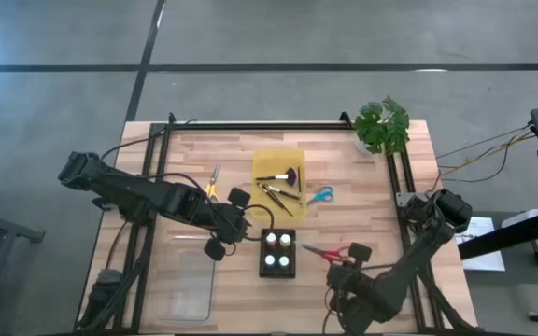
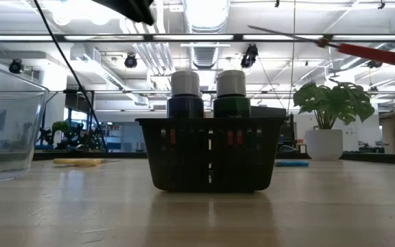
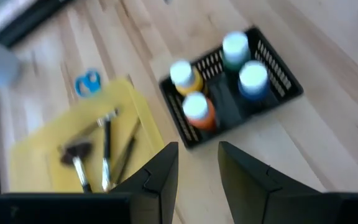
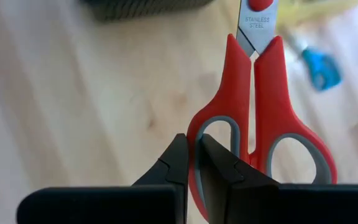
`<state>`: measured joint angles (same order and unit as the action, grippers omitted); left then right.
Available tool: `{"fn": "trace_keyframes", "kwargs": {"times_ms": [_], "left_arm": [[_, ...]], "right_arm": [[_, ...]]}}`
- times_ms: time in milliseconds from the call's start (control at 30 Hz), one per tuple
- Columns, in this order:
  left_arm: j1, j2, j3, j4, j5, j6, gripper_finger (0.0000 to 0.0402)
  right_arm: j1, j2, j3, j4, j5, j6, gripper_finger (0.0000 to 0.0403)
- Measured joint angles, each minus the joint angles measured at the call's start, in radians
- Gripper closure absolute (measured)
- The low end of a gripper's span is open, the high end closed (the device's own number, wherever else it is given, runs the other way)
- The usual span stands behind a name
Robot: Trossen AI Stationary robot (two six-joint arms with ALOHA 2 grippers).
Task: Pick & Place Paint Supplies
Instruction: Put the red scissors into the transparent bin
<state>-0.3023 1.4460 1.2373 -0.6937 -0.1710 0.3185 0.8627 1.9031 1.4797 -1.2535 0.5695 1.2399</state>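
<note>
A black mesh basket [image 1: 278, 266] stands on the table with several white-capped paint bottles [image 3: 238, 62] upright in it. Thin dark-handled brushes [image 1: 276, 196] and a broad black-bristled brush [image 1: 288, 175] lie on a yellow mat [image 1: 271, 161]. My left gripper [image 1: 250, 224] hovers open between mat and basket, holding nothing; its fingers [image 3: 166, 171] show in the left wrist view. My right gripper [image 1: 336, 264] is to the right of the basket, shut on red-handled scissors [image 1: 318, 252]. My right gripper pinches the rim of one finger loop [image 4: 193, 140] of the red scissors' handle, one finger through the loop and one outside it. The fingers point steeply down across the scissors. The scissors [image 2: 372, 53] are lifted clear of the table, about level, blades toward the basket.
Blue scissors [image 1: 321, 195] lie right of the mat and yellow ones [image 1: 213, 182] left of it. A clear container [image 1: 187, 285] sits at the near left and a potted plant [image 1: 381, 126] in the far right corner. Bare wood shows near the basket.
</note>
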Motion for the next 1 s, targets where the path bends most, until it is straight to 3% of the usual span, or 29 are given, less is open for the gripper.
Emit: {"fn": "trace_keyframes", "kwargs": {"times_ms": [200,467,600,700,800,867,1000], "left_arm": [[0.0,-0.025,-0.002,-0.086,-0.002,-0.104,0.028],[-0.001,-0.036,-0.017,-0.066,0.006,-0.049,0.028],[0.0,-0.037,-0.017,-0.025,0.006,-0.054,0.028],[0.001,-0.038,-0.042,0.079,-0.011,-0.046,0.028],[0.001,-0.038,-0.086,0.209,-0.105,-0.006,0.028],[0.001,-0.038,-0.124,0.33,-0.164,0.033,0.028],[0.002,-0.037,-0.226,0.624,-0.182,0.159,0.028]], "right_arm": [[-0.056,-0.033,0.007,0.024,0.106,-0.128,0.0392],[-0.134,-0.081,0.037,0.148,0.242,-0.434,0.0392],[-0.164,-0.095,0.037,0.134,0.375,-0.501,0.0392],[-0.177,-0.107,0.037,0.128,0.492,-0.519,0.0392],[-0.182,-0.119,0.037,0.128,0.592,-0.532,0.0392],[-0.184,-0.127,0.037,0.128,0.648,-0.542,0.0392],[-0.195,-0.134,0.037,0.132,0.737,-0.56,0.0392]]}}
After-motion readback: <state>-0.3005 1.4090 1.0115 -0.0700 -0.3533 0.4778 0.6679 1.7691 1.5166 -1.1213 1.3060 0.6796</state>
